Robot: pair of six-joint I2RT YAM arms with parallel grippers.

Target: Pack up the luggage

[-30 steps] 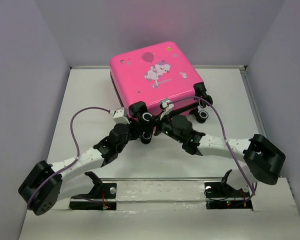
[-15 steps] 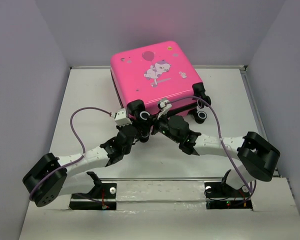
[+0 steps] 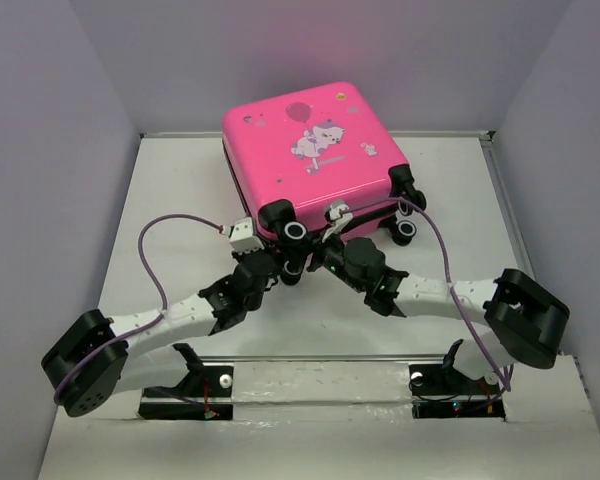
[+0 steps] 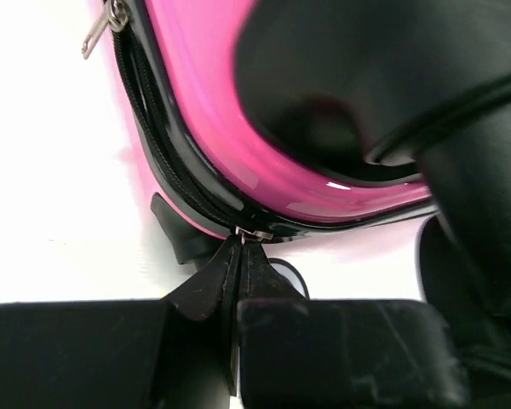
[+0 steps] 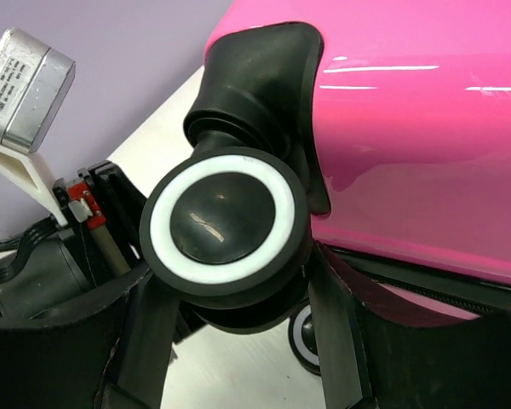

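The pink luggage (image 3: 310,150) lies closed on the table at the back, cartoon print up; its shell also shows in the left wrist view (image 4: 238,128) and in the right wrist view (image 5: 426,128). My left gripper (image 3: 280,260) is at its near left corner, and in the left wrist view it (image 4: 241,243) is shut on the metal zipper pull (image 4: 255,233) of the black zipper (image 4: 166,162). My right gripper (image 3: 305,243) is beside it, and in the right wrist view it (image 5: 238,290) has a finger on each side of a black-and-white caster wheel (image 5: 226,226).
More caster wheels (image 3: 407,230) stick out at the luggage's near right corner. A second zipper pull (image 4: 102,25) hangs further along the seam. Grey walls (image 3: 50,150) enclose the white table (image 3: 180,190). Both arms' purple cables (image 3: 155,260) loop over it.
The left wrist has crept toward the luggage's near left corner. The luggage has shifted slightly. The left elbow swung in and slightly back out.
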